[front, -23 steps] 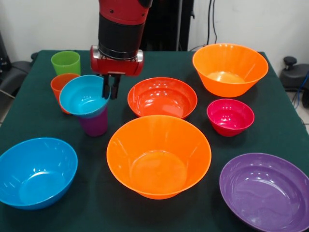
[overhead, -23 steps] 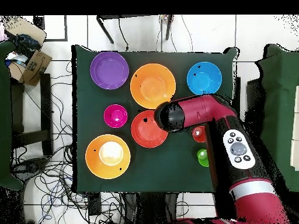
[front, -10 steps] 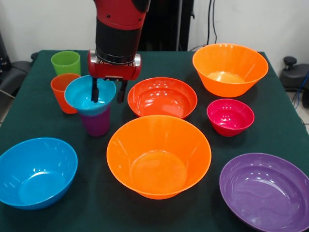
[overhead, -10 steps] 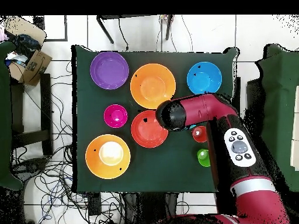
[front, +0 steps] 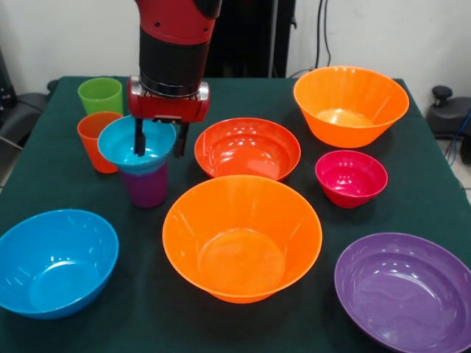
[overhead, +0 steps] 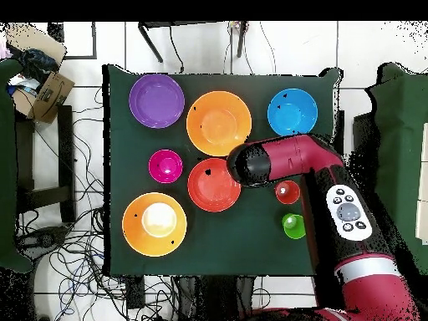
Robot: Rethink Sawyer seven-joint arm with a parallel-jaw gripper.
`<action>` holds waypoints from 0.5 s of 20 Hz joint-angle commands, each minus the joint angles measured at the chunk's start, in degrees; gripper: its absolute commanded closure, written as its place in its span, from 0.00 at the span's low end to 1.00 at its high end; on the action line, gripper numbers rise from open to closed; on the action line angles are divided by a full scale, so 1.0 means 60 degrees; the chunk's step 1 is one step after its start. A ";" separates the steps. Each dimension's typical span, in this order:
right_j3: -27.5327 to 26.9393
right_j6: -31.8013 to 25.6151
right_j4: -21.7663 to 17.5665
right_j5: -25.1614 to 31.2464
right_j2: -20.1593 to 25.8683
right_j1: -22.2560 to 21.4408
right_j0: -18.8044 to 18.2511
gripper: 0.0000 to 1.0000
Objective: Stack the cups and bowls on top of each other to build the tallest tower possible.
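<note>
Front and overhead views of the stacking desk. The gripper hangs over the small teal bowl, which sits level on the mouth of the purple cup; this pair is the tower so far, standing toward the desk's left edge in the front view. The gripper's two fingers are spread, one inside the bowl and one just outside its rim, straddling the wall without visibly pinching it. In the overhead view the arm hides both cup and bowl.

Just behind the tower stand the orange cup and the green cup, near the far left corner. The large blue bowl lies at the near left corner and the large purple bowl at the near right corner. One large orange bowl sits mid-desk toward the near edge, the other near the far right corner. The shallow red-orange bowl is at centre, and the small magenta bowl lies to its right.

Handling, as judged: the pieces look like light, stiff, glossy plastic, likely slippery. A thin rim pinched between the fingers seems the natural hold. The bowl perched on a narrow cup may tip if nudged sideways.
</note>
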 commanded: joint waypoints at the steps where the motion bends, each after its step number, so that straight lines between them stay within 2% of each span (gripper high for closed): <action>1: 0.0131 -0.2381 -0.0092 0.0557 0.0716 -0.0353 -0.0072 0.00; 5: 0.0454 -0.2478 0.0214 0.0647 0.0927 -0.0780 -0.0250 0.00; 10: 0.0822 -0.2616 0.0818 0.1186 0.1239 -0.1395 -0.0390 0.00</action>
